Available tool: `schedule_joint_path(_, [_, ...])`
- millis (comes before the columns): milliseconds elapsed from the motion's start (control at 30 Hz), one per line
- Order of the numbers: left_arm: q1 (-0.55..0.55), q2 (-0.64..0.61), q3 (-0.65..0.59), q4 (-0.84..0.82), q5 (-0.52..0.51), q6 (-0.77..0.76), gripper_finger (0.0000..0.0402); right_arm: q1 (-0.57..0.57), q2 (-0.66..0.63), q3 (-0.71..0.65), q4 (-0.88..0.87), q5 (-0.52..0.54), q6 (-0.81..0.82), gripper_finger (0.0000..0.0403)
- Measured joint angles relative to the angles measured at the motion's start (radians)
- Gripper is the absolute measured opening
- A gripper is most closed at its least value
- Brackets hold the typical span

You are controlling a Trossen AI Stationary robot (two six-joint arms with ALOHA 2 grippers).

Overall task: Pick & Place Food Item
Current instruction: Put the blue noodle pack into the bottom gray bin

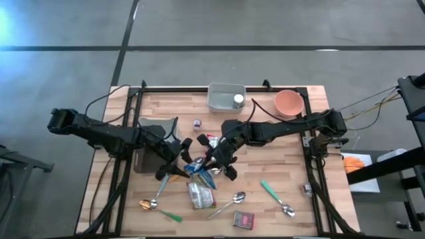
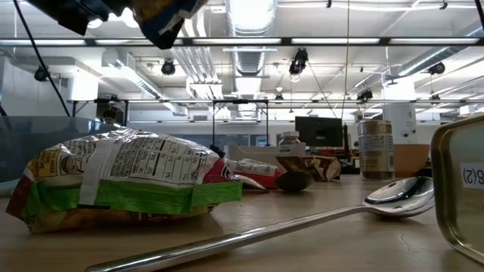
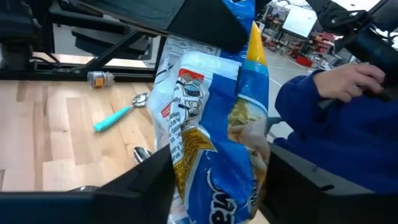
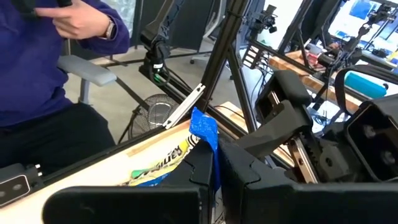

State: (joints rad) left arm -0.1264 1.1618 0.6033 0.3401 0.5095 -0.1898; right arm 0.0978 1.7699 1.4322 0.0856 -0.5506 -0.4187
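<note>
Twice went over the table from above and got one tally: four spoons, namely a long silver spoon (image 1: 229, 202) at 6 o'clock from the centre, a teal-handled spoon (image 1: 273, 195) at 4 and two more spoons (image 1: 154, 198) at 8. Also one pink bowl (image 1: 289, 104) at 1 o'clock, one grey tub (image 1: 222, 97) at 12, one green-and-silver bag (image 1: 200, 194) lying flat toward 7, and one red packet (image 1: 244, 220) by the 6 o'clock edge. Counted two grippers, both at the single blue snack bag (image 1: 199, 168), held clear of the wood just toward 8 o'clock of centre. Found the right gripper (image 1: 212, 162) pinched tight on a blue edge of it. Placed the left gripper (image 1: 176, 164) at the bag's 9 o'clock side; clamped or merely around it, could not tell. Noted the bag as crinkled and glossy: blue, a white panel, a yellow corner, golden chips printed on it.
</note>
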Motion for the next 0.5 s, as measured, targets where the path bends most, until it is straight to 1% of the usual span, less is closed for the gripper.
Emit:
schedule_joint_path(233, [0.000,-0.001,0.000,-0.001,0.000,0.000,0.0112,0.000,0.000,0.000,-0.001,0.000,0.000,0.0008])
schedule_joint_path(500, [0.000,-0.002,0.000,-0.001,0.000,-0.016,0.0041,0.000,0.000,0.000,-0.002,0.000,0.003,0.0008])
